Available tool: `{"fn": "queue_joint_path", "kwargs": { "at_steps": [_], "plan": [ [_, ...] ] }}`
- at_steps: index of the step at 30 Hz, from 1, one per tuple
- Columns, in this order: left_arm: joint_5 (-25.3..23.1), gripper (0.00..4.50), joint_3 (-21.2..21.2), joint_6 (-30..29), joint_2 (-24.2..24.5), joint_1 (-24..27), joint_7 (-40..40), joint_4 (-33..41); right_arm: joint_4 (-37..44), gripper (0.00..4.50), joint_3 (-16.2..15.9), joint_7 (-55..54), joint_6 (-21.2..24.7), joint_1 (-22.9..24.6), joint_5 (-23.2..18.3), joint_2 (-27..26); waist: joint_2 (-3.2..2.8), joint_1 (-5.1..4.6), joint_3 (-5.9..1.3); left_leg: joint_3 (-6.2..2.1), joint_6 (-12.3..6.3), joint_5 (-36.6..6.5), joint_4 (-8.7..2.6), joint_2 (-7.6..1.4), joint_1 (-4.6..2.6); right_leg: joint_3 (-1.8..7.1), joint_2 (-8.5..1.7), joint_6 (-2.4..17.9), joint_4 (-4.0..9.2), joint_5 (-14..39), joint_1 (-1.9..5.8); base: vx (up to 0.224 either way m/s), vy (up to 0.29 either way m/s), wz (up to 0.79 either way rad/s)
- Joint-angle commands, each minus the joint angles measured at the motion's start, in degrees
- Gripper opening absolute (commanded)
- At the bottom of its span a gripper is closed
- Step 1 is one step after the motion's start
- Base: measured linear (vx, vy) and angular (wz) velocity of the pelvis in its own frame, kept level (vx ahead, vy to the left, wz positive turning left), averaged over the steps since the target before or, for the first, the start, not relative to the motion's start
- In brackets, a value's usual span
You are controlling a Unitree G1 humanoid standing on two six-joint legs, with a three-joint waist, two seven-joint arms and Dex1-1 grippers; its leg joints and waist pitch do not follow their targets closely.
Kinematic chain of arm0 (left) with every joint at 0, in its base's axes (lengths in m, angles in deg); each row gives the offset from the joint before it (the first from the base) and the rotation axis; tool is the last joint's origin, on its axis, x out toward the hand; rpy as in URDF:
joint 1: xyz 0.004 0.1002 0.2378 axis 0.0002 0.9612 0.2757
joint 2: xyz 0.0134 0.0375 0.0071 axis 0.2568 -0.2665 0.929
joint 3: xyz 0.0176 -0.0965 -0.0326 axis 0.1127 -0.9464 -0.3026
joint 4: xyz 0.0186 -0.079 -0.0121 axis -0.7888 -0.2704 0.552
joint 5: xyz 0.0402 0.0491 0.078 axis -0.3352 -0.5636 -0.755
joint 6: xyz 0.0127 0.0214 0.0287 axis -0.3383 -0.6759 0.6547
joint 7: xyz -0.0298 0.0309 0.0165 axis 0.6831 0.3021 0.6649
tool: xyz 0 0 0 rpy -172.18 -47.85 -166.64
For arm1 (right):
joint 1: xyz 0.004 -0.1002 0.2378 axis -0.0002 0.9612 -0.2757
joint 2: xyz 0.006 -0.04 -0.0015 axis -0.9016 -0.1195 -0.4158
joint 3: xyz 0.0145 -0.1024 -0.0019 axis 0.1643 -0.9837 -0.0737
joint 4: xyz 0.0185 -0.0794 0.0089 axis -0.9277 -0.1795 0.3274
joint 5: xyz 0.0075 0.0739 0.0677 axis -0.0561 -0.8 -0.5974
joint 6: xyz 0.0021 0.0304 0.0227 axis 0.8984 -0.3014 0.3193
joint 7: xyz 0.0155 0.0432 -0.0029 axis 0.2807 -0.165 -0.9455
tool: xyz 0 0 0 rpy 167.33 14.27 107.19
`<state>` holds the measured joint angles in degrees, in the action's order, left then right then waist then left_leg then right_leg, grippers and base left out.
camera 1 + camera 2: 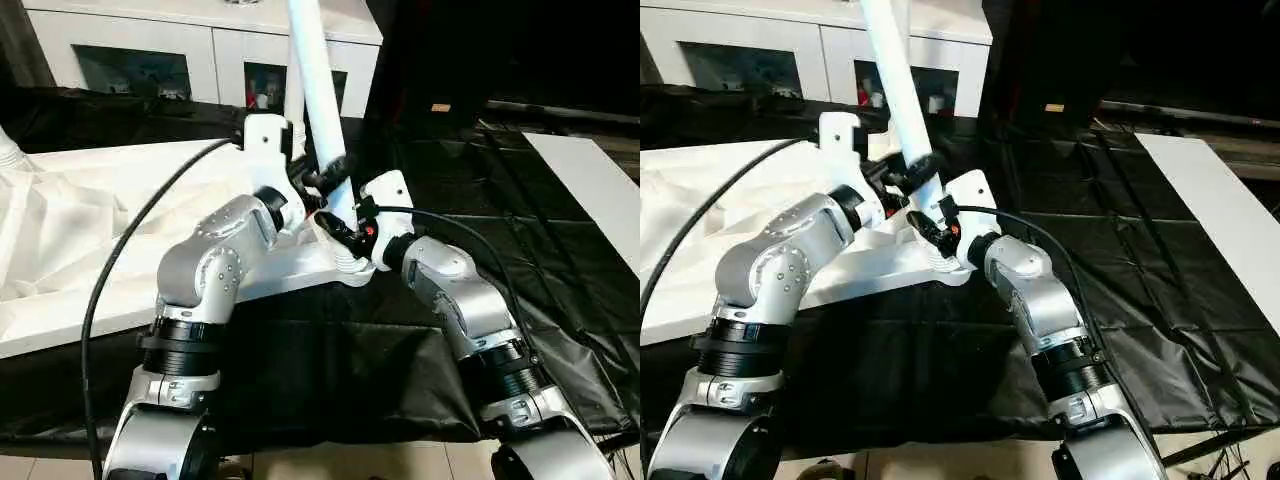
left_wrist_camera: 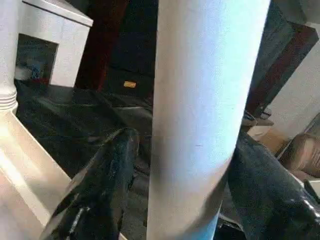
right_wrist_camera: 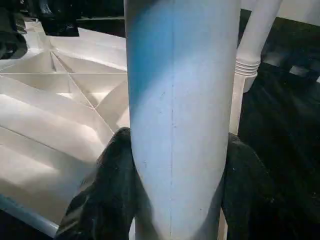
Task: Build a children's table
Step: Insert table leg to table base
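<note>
- The tabletop (image 1: 90, 240) lies upside down on a black sheet (image 1: 470, 200), ribbed underside up, with its near right corner between the two grippers
- A white leg (image 1: 318, 90) stands at that corner, leaning a little to the left as it rises, its top past the frame edge; its lower end is at the corner socket (image 1: 350, 262), though the grippers hide how far it is seated
- The left gripper (image 1: 325, 180) has the leg between its two black fingers (image 2: 100, 185); in the left wrist view the right-hand finger touches the leg and a thin gap shows at the other, so I cannot tell if the grip is firm
- The right gripper (image 1: 345, 228) is lower on the same leg, just above the socket; in the right wrist view both fingers (image 3: 107, 190) press against the leg's sides, gripping it
- A second leg (image 1: 294, 105) stands upright behind the first, in the far right corner of the tabletop; its ribbed collar shows in the right wrist view (image 3: 245, 67)
- A white cabinet (image 1: 200, 50) with dark glass doors stands beyond the sheet
- A white board (image 1: 600, 190) lies on the sheet at the right, well apart from the tabletop
- A black cable (image 1: 130, 250) loops over the tabletop toward the left wrist
</note>
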<state>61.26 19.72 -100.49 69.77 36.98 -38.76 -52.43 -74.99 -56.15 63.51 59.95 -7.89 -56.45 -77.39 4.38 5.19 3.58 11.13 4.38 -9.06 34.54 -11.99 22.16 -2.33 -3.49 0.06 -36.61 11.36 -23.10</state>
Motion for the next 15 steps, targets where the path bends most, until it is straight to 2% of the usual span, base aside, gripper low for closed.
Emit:
{"fn": "queue_joint_path", "kwargs": {
  "at_steps": [1, 4, 15],
  "plan": [
    [0.6, 2.62, 0.1, 0.2, -0.6, -0.5, -0.5, 0.4, -0.5, 1.84, 0.5, 0.3, -1.0, -1.4, 0.3, 0.2, -0.48, -0.02, -4.09, -0.82, 2.30, -12.6, -4.01, -1.08, -1.35, 2.20, -3.58, 7.4, 4.62, 8.6, 2.40, 0.000, 0.000, 0.00],
    [0.6, 2.28, -0.2, 0.2, -1.0, -0.5, -0.5, 0.4, -0.8, 1.84, 0.6, 0.4, -1.1, -1.5, 0.6, 0.1, -0.45, 0.02, -4.04, -0.83, 2.25, -12.7, -4.02, -1.10, -1.34, 2.22, -3.62, 7.3, 4.68, 9.0, 2.39, 0.000, 0.000, 0.00],
    [1.6, 1.88, -0.2, -0.2, -1.3, -0.5, 1.9, 0.7, -0.6, 1.84, 0.5, 0.6, -1.5, -1.3, 0.8, -0.3, -0.63, -0.02, -4.11, -0.85, 2.22, -12.5, -4.04, -1.09, -1.33, 2.22, -3.57, 7.5, 4.56, 7.8, 2.44, 0.000, 0.000, 0.00]
  ]
}}
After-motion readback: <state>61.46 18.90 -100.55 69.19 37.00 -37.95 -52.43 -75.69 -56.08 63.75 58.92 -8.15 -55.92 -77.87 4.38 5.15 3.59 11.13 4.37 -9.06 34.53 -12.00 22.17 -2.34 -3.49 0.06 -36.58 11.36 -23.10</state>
